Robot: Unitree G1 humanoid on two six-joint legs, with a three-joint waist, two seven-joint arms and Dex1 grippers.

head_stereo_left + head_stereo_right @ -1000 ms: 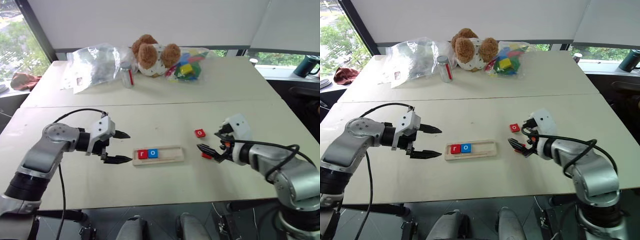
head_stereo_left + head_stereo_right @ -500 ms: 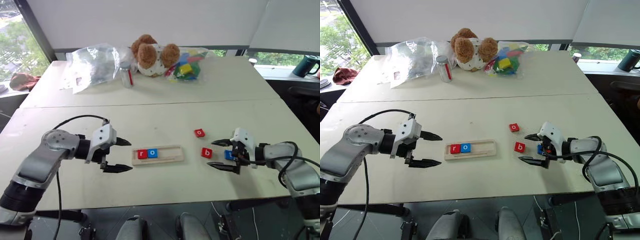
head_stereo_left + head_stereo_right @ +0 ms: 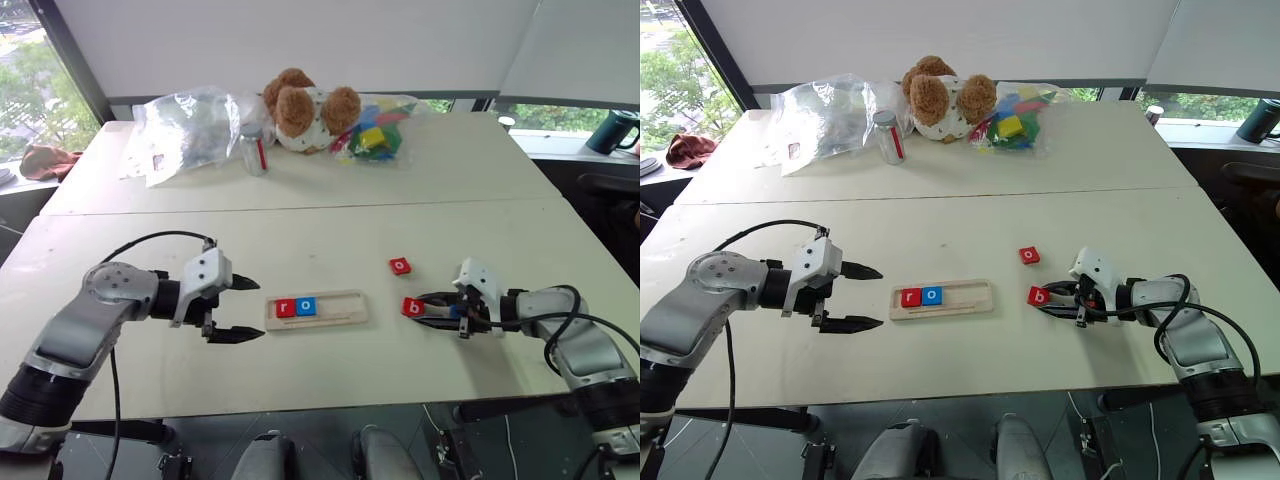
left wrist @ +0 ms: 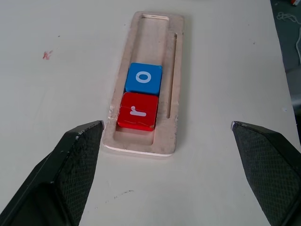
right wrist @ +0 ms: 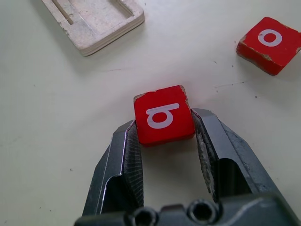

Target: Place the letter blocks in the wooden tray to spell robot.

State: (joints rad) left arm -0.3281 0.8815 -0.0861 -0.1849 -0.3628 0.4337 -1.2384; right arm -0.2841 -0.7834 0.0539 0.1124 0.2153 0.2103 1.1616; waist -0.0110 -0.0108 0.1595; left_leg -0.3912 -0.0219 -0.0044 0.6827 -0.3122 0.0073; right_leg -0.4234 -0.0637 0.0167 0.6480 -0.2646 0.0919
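Right wrist view gives us the red b block [image 5: 163, 120] clamped between the right gripper [image 5: 164, 129] pads, which bear on two opposite side edges near its rear half. We judge it light, rigid and hard, with a smooth painted face that could slip if pinched only by the tips; flat side faces are the place to hold. It lies flat on the table [image 3: 330, 370], letter up. From the head, it sits at about three o'clock from the wooden tray [image 3: 345, 315], well apart, with the red o block [image 3: 400, 266] at roughly twelve o'clock from it. Our tray's long axis runs nine to three, the r block [image 3: 285, 308] and blue o block [image 3: 306, 306] seated at its nine o'clock end. Left gripper [image 3: 240, 310] hovers with fingers spread wide, empty, just off that end.
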